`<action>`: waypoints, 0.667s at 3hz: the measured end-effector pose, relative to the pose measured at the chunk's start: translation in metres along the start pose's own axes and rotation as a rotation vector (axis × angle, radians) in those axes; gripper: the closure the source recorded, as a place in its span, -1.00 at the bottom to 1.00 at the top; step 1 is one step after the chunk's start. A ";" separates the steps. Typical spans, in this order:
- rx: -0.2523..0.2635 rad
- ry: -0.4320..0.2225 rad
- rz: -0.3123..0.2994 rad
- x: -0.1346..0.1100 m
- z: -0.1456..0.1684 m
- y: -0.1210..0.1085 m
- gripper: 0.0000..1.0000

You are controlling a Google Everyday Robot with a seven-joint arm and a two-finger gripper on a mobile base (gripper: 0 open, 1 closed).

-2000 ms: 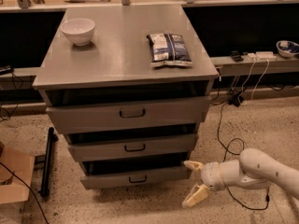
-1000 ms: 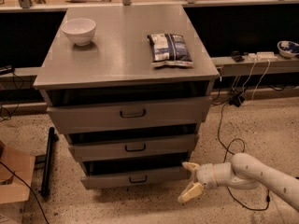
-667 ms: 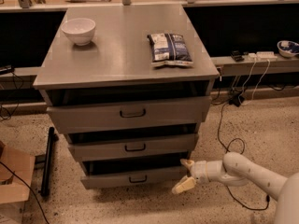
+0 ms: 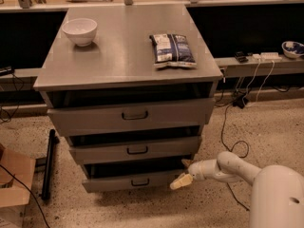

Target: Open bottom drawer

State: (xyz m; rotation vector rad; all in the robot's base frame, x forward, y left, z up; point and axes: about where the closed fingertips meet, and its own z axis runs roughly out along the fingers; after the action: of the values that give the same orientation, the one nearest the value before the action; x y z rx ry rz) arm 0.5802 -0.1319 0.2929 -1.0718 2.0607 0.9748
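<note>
The grey metal cabinet (image 4: 118,65) has three drawers. The bottom drawer (image 4: 114,183) is the lowest, with a narrow front and a small black loop handle (image 4: 140,182); a dark gap shows above its front. My gripper (image 4: 183,172) is low near the floor at the right end of the bottom drawer's front, to the right of the handle. Its fingers are open: one fingertip (image 4: 178,181) lies by the drawer's right corner, the other is higher, at the dark gap. It holds nothing. My white arm (image 4: 237,167) reaches in from the lower right.
A white bowl (image 4: 80,31) and a blue snack bag (image 4: 172,49) lie on the cabinet top. A black bar (image 4: 48,163) and a cardboard box (image 4: 14,182) are on the floor to the left. Cables (image 4: 228,127) trail on the floor to the right.
My gripper has moved down and left, from clear of the cabinet to the right end of the bottom drawer's front. The drawers have not visibly moved.
</note>
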 end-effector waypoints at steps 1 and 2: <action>-0.013 0.052 0.043 0.020 0.028 -0.021 -1.00; -0.080 0.098 0.093 0.042 0.066 -0.028 -0.69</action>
State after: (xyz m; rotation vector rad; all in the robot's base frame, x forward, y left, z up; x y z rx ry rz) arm 0.5957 -0.1054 0.2155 -1.0927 2.1842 1.0779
